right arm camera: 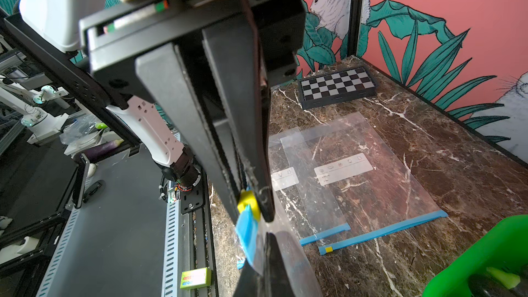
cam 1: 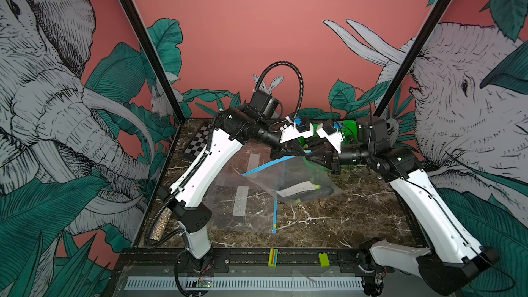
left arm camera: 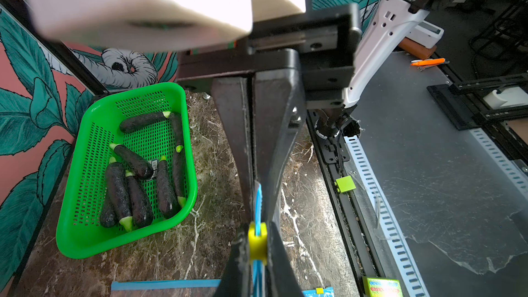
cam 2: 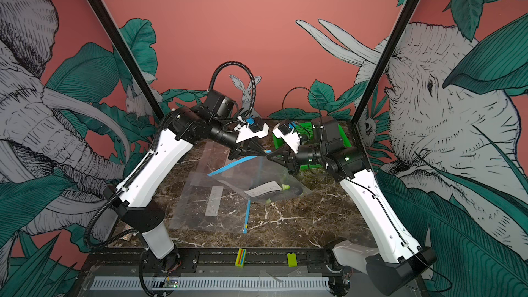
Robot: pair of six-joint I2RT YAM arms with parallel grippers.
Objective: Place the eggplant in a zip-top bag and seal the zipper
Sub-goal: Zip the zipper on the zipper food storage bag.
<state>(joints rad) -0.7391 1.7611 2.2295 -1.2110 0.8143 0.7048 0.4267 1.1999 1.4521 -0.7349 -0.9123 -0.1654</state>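
My right gripper pinches the blue zipper strip (cam 1: 264, 167) of the zip-top bag (cam 1: 285, 177); my left gripper clamps its yellow slider (left arm camera: 257, 242). The eggplant (cam 1: 323, 191) lies inside, at the bag's sagging low end above the table (cam 1: 328, 224). Thin, slippery film: I'd grip only the stiffer strip. Its white label (cam 1: 295, 189) is unreadable.

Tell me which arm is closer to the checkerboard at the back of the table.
Left. The left arm stands right beside the checkerboard; the right arm stands at the opposite side, by the green basket, beyond the zip-top bag.
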